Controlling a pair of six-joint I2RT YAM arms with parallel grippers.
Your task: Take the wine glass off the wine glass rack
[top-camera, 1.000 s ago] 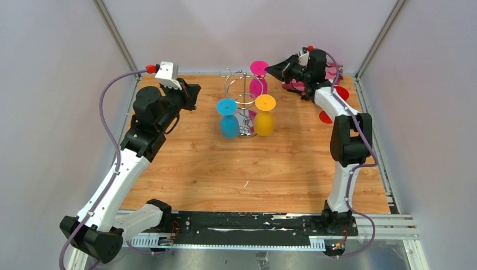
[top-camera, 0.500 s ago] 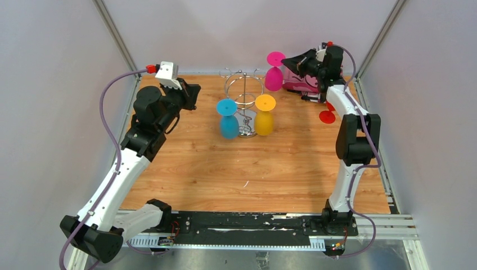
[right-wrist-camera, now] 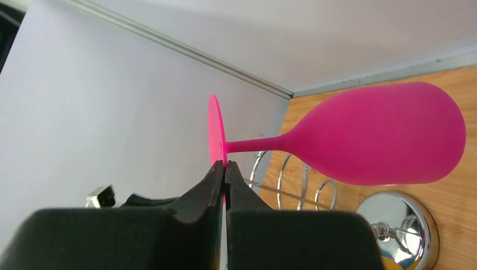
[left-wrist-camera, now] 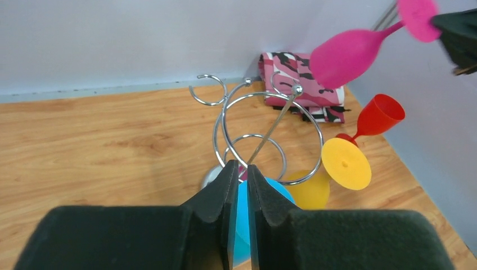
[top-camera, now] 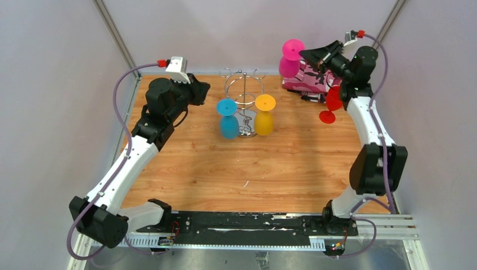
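Right gripper [right-wrist-camera: 224,166] clamped on the foot of the pink glass [top-camera: 289,67]. The bowl juts out ahead of it, clear of the rack [right-wrist-camera: 410,219] below. Left gripper [left-wrist-camera: 239,164], jaws a slit apart and empty, faces the rack. Wood-grain table [top-camera: 225,180]; plain pale walls [top-camera: 225,34] with metal corner posts [top-camera: 117,39].

A light wood-grain laminate tabletop [top-camera: 225,174] fills the middle of the top view, enclosed by plain pale lilac-grey walls [top-camera: 225,31], slim aluminium posts [top-camera: 115,34] rising in both upper corners, evenly lit.
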